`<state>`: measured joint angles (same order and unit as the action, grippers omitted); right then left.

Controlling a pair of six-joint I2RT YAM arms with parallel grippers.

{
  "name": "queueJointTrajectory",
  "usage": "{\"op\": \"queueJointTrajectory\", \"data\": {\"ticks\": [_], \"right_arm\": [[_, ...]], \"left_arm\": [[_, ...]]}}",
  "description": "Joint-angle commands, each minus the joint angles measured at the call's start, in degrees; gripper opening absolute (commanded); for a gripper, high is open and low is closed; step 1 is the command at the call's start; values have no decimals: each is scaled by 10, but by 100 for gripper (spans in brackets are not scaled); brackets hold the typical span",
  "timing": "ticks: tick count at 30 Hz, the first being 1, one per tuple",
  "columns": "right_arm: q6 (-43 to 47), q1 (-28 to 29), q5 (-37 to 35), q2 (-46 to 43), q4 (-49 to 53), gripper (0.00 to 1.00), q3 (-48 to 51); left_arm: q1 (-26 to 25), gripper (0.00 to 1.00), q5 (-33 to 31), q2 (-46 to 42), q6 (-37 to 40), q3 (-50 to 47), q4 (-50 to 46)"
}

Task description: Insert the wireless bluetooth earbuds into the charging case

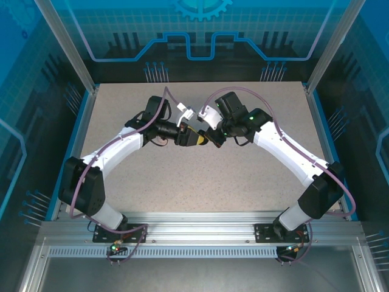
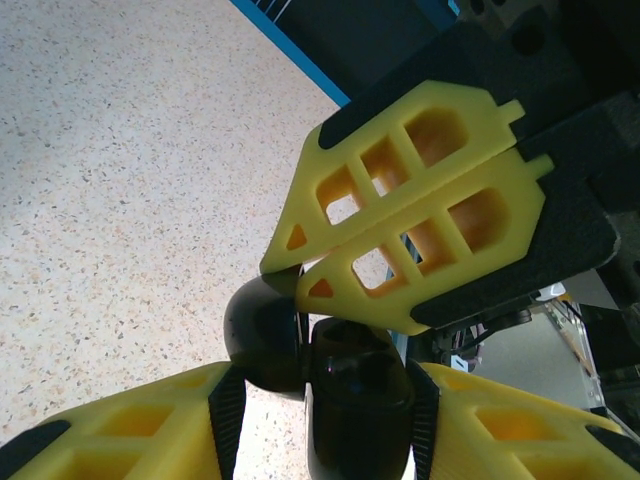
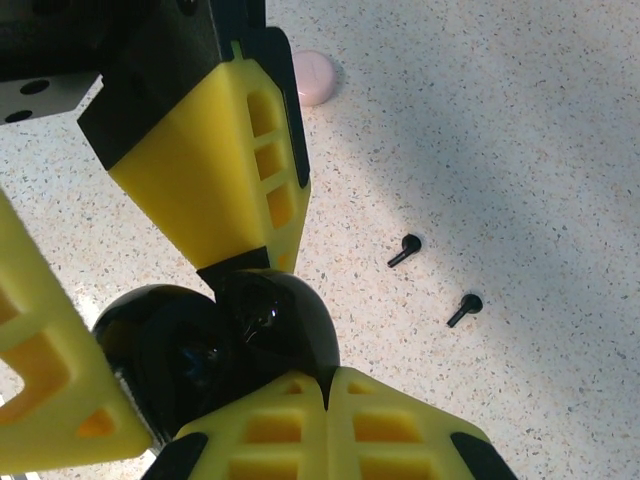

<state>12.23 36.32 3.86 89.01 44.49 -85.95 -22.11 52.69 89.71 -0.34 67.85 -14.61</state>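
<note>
The speckled beige tabletop [image 1: 200,188] spreads across the overhead view, and both white robot arms reach in over it. The left arm [image 1: 115,149] comes in from the left and the right arm [image 1: 285,152] from the right, and they meet nose to nose over the middle of the table, a little toward the far side.

Here's the left gripper [image 2: 322,378]: its yellow lattice fingers sit either side of a glossy black rounded charging case [image 3: 200,345], dark pads pressed to its flanks. That's a firm clamp on the case. The case shows as two bulging black lobes side by side; I cannot tell how far apart the halves stand.

The right gripper [image 3: 328,378] points straight at it, its two yellow fingers pressed flat together with nothing between them. Their tips rest right against the case where the two lobes join.

Down on the table, a small pale pink round case [image 3: 318,76] lies well apart from the action, partly hidden behind a left finger.

Smallest of all are two black stemmed earbuds [image 3: 405,249] [image 3: 465,308]. They lie loose on the tabletop near each other, outside the case, and neither gripper is touching them.
</note>
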Motion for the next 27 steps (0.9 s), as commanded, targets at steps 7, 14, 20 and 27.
{"op": "queueJointTrajectory", "data": {"ticks": [7, 14, 20, 27], "right_arm": [[-12, -7, 14, -2, -8, 0, -23], [-14, -9, 17, -2, -11, 0, -22], [-14, -9, 16, 1, -11, 0, -25], [-16, -11, 9, 3, -11, 0, -26]], "left_arm": [[2, 43, 36, -8, -19, -8, 32], [2, 41, 41, -4, -17, -11, 29], [3, 41, 43, -4, -19, -13, 32], [2, 39, 46, -5, -17, -17, 31]]}}
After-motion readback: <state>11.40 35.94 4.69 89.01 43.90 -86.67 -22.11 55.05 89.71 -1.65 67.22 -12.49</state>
